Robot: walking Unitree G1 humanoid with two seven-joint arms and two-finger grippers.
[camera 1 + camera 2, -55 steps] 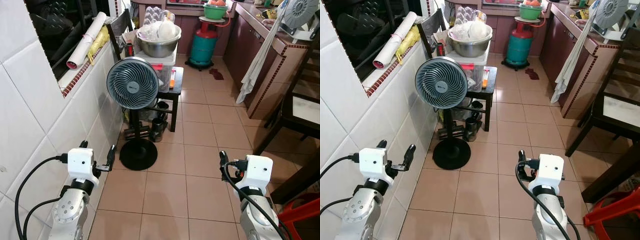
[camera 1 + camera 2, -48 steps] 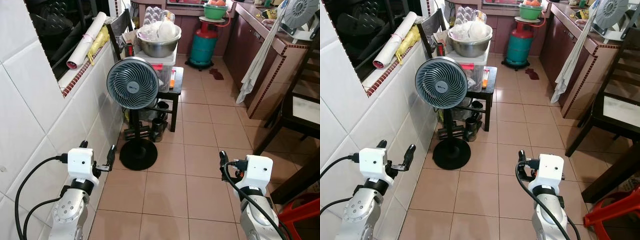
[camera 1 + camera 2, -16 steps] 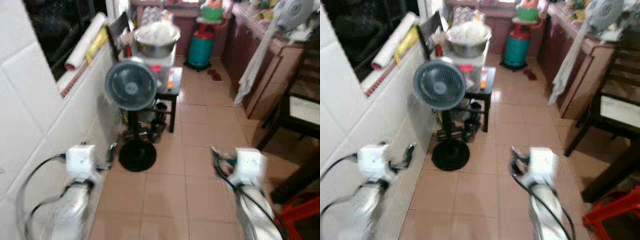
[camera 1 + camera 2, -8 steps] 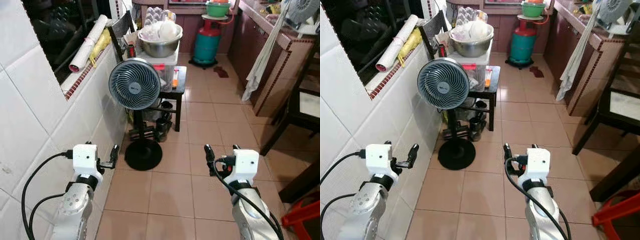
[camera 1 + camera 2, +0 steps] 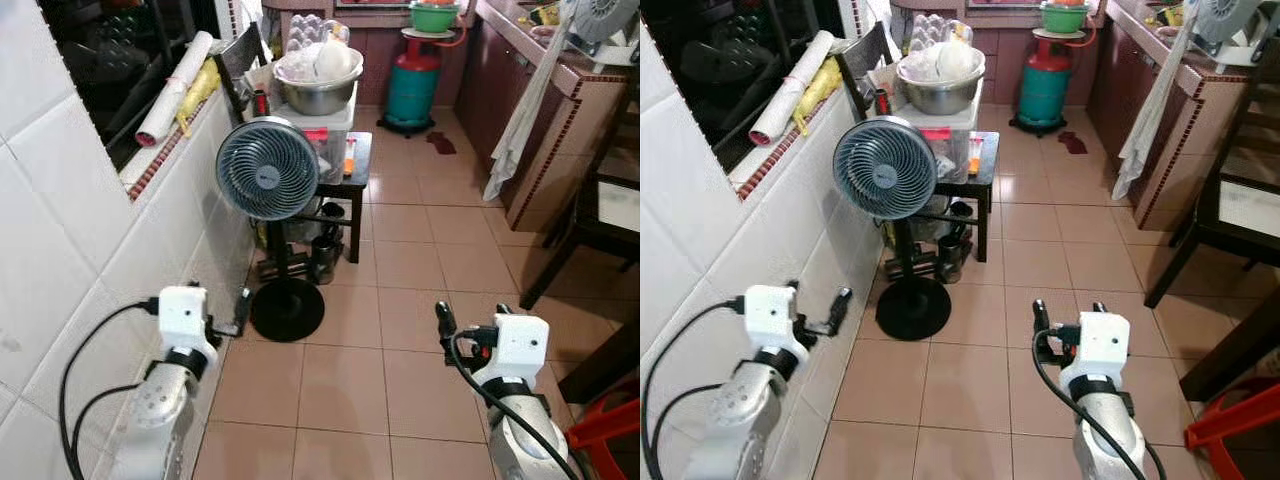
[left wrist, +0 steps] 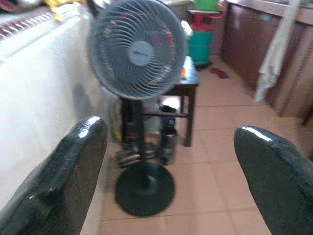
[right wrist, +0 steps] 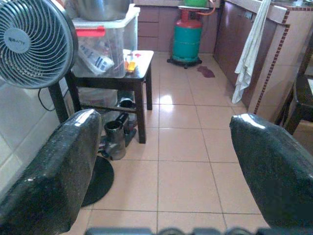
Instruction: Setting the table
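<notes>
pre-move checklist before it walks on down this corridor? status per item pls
1. Left claw empty: ok, fingers apart in the left wrist view, nothing between them.
2. Right claw empty: ok, fingers apart, nothing held.
3. Left side clearance: not ok, the left claw is close to the pedestal fan and its round base, with the tiled wall alongside.
4. Floor lane ahead: ok, tiles between the black side table and the counter look open up to the gas cylinder.
5. Right side clearance: cannot tell, dark chair and red stool run off frame.
6. Tableware to set: cannot tell from here.
</notes>
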